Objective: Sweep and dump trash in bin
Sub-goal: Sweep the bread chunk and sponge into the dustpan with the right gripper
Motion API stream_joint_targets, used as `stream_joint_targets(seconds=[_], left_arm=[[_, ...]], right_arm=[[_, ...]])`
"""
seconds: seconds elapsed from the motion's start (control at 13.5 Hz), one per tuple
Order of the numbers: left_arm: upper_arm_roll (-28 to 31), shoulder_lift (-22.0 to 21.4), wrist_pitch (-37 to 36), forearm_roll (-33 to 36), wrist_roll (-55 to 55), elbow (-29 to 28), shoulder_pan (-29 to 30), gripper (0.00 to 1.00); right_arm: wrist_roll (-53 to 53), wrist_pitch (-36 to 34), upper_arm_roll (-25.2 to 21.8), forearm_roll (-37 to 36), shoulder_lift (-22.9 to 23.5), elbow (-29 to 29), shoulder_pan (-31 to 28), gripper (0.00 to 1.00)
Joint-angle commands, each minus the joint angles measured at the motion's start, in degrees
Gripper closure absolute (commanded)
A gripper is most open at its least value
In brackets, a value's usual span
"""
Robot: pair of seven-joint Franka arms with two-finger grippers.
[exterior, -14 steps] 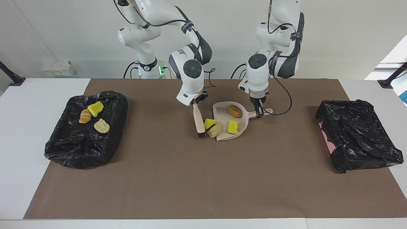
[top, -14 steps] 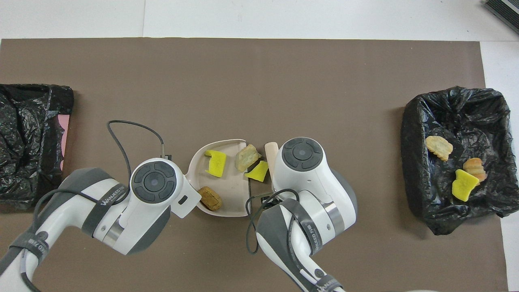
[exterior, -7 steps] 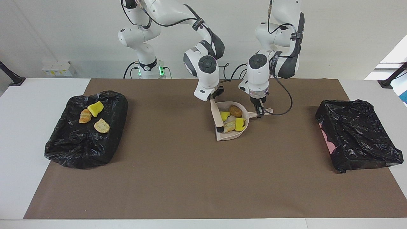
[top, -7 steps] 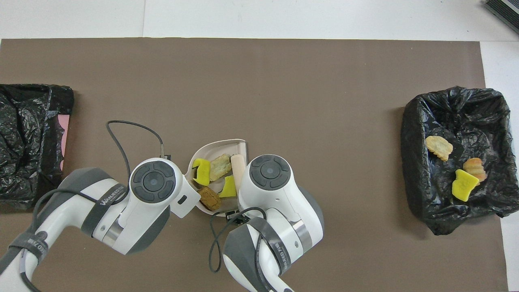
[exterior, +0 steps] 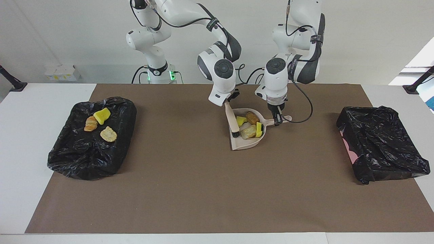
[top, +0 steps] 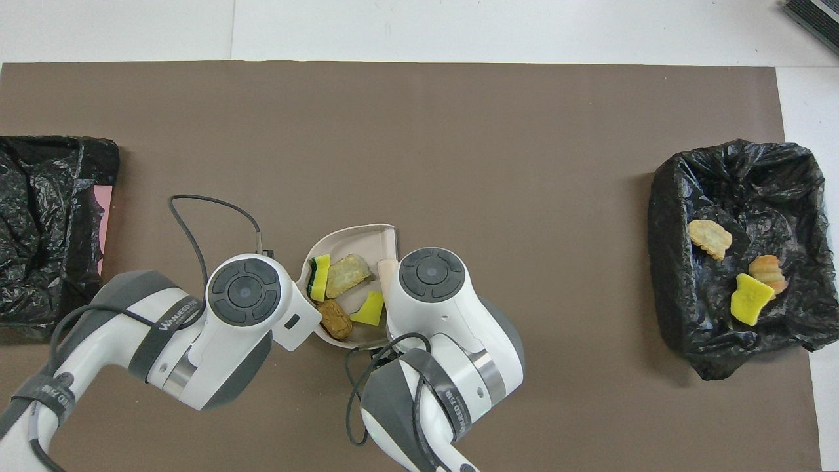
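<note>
A beige dustpan (exterior: 244, 145) (top: 357, 232) lies on the brown mat in front of the arms. My left gripper (exterior: 277, 117) is shut on its handle (exterior: 285, 118). My right gripper (exterior: 229, 101) is shut on a beige brush (exterior: 232, 119), whose dark bristles (exterior: 234, 134) rest inside the pan. Several pieces of trash are bunched in the pan: a yellow sponge bit (exterior: 241, 120) (top: 369, 309), a brown lump (exterior: 252, 117) (top: 334, 319), a pale bread lump (exterior: 249, 131) (top: 346, 275) and a green-backed sponge bit (exterior: 259, 129) (top: 320, 277). In the overhead view both wrists hide the grippers.
A black-bag-lined bin (exterior: 84, 159) (top: 682, 328) at the right arm's end holds a yellow sponge bit (exterior: 102, 115), a croissant lump (exterior: 91, 123) and a bread lump (exterior: 108, 134). Another black-lined bin (exterior: 383, 145) (top: 46, 223) stands at the left arm's end. A cable (top: 210, 210) loops beside the left wrist.
My right gripper swept the brush toward the left arm's end, pushing two scraps off the mat into the dustpan and bunching all of them by the handle. The left gripper stayed put.
</note>
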Motion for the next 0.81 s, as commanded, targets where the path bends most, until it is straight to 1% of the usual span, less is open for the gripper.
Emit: stream_joint_targets(seconds=[0.0, 0.07, 0.15, 0.22, 0.3, 0.44, 0.59, 0.67, 0.74], left_arm=[[0.1, -0.55, 0.16, 0.97, -0.71, -1.24, 0.73, 0.81], [0.1, -0.46, -0.1, 0.88, -0.79, -0.89, 0.73, 0.67], [0.19, -0.46, -0.01, 0.62, -1.32, -0.89, 0.91, 0.6], [0.1, -0.38, -0.01, 0.44, -2.8, -0.89, 1.08, 0.48], [0.1, -0.37, 0.08, 0.44, -4.3, -0.89, 1.43, 0.43], [0.1, -0.46, 0.25, 0.35, -4.84, -1.24, 1.52, 0.42], [0.1, -0.46, 0.34, 0.09, -5.62, -1.15, 1.61, 0.43], [0.1, -0.38, 0.43, 0.0, -7.28, -1.07, 1.52, 0.47], [0.01, -0.2, 0.52, 0.0, -8.26, -0.89, 1.52, 0.57]], right_arm=[[1.47, -2.01, 0.07, -1.46, -2.08, -0.12, -1.79, 1.0], [2.26, -2.54, 0.07, -3.46, -2.17, 0.06, -1.7, 1.0], [3.57, -2.98, 0.25, -5.31, -2.35, 0.14, -1.7, 1.0], [4.8, -2.98, 0.42, -5.68, -2.7, -0.12, -1.62, 1.0], [5.51, -2.55, 0.42, -5.68, -2.79, -0.38, -1.62, 1.0], [7.01, -1.49, 0.51, -5.42, -2.79, -0.65, -1.44, 1.0], [8.33, -0.97, 0.6, -4.45, -2.35, 0.67, -0.91, 1.0], [9.38, 0.0, 0.77, -3.15, -2.09, 1.46, -0.39, 1.0], [9.56, 0.61, 1.04, -0.35, -2.0, 2.16, 0.66, 1.0]])
